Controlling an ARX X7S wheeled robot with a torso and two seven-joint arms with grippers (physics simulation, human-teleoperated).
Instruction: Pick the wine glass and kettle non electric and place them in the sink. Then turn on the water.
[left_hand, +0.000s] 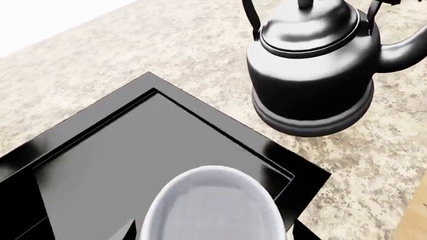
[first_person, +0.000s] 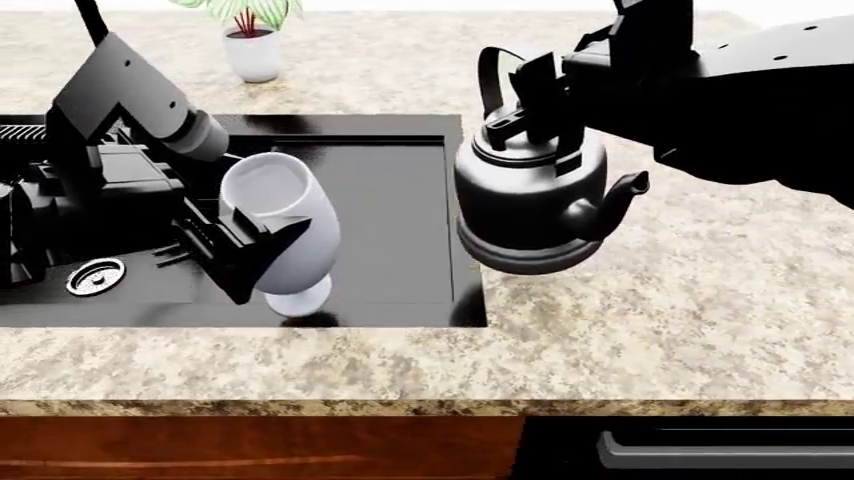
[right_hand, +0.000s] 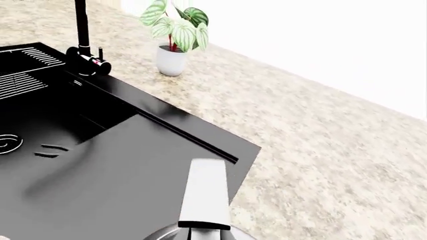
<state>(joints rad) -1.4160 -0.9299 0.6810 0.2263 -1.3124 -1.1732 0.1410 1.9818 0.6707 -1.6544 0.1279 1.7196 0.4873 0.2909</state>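
The wine glass (first_person: 283, 225) is a pale grey-white goblet, tilted, its foot low over the front of the sink's flat drainboard (first_person: 387, 220). My left gripper (first_person: 247, 248) is shut on its bowl. In the left wrist view the glass rim (left_hand: 213, 205) fills the near edge, with dark fingertips (left_hand: 127, 232) beside it. The kettle non electric (first_person: 534, 205) is glossy dark grey and hangs at the sink's right edge, spout pointing right. My right gripper (first_person: 534, 95) is shut on its arched handle (right_hand: 205, 192). The kettle also shows in the left wrist view (left_hand: 313, 75).
The black sink basin (right_hand: 60, 125) has a round metal drain (first_person: 96, 277), a white wire rack (right_hand: 20, 82) and a black faucet (right_hand: 83, 35) at the back. A white plant pot with green leaves (first_person: 251, 50) stands behind it. Speckled stone counter (first_person: 694, 320) spreads to the right.
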